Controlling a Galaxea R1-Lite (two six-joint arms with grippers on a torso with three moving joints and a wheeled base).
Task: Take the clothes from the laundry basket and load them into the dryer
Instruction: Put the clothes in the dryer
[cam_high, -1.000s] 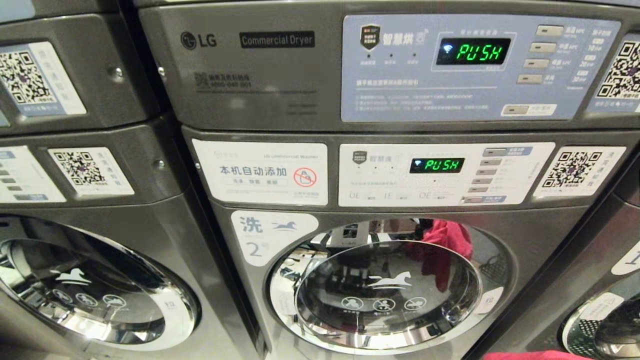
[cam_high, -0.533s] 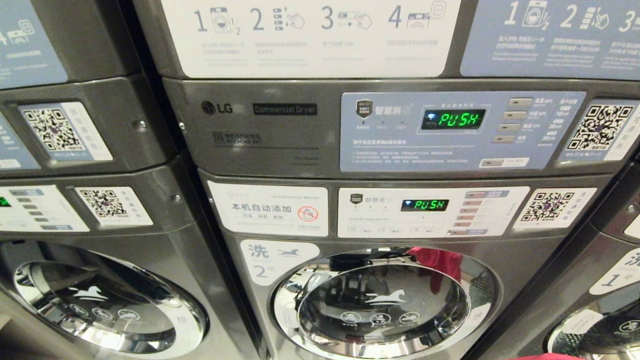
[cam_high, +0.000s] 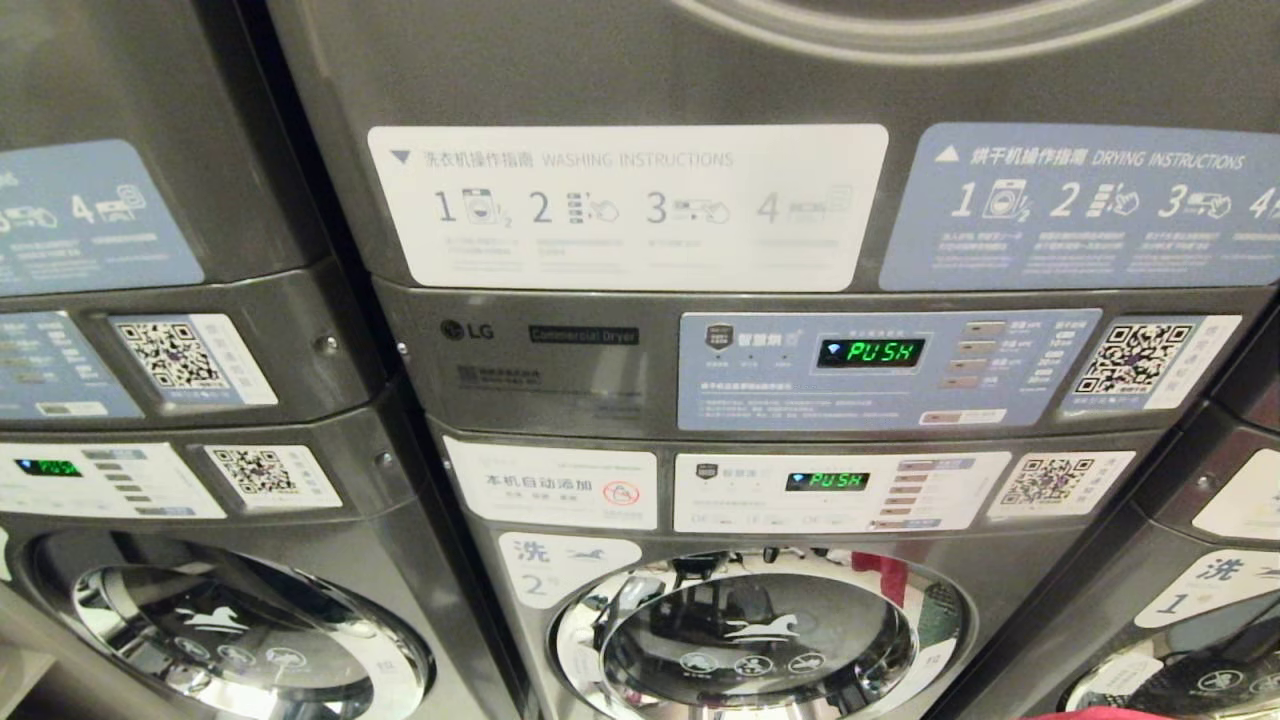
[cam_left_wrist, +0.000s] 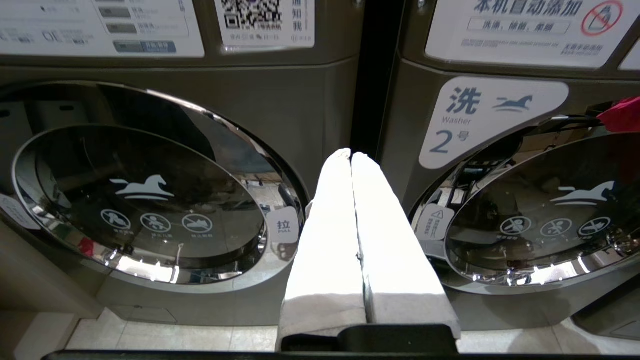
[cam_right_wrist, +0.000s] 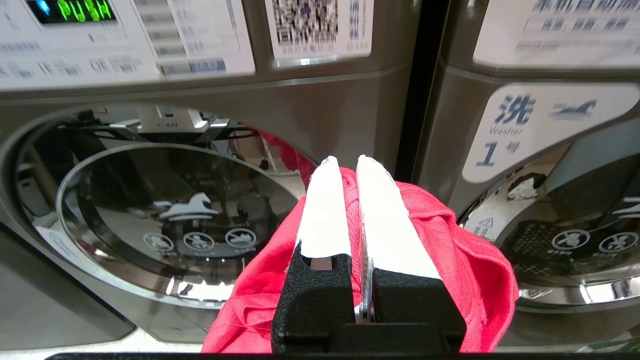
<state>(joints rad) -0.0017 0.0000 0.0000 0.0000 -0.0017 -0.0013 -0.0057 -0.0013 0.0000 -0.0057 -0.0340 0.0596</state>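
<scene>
The right claw (cam_right_wrist: 349, 165) pinches a red garment (cam_right_wrist: 480, 270) before the shut round washer door (cam_right_wrist: 175, 220), which sits at nine o'clock from the cloth. The left claw (cam_left_wrist: 351, 159) is pressed together, empty, between two washers. The dryer panel (cam_high: 880, 370) reads PUSH at twelve o'clock above

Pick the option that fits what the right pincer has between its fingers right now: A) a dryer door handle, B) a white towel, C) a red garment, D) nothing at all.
C: in the right wrist view the right pincer is shut on the red garment, whose cloth shows between the fingers and hangs around both of them.
</scene>
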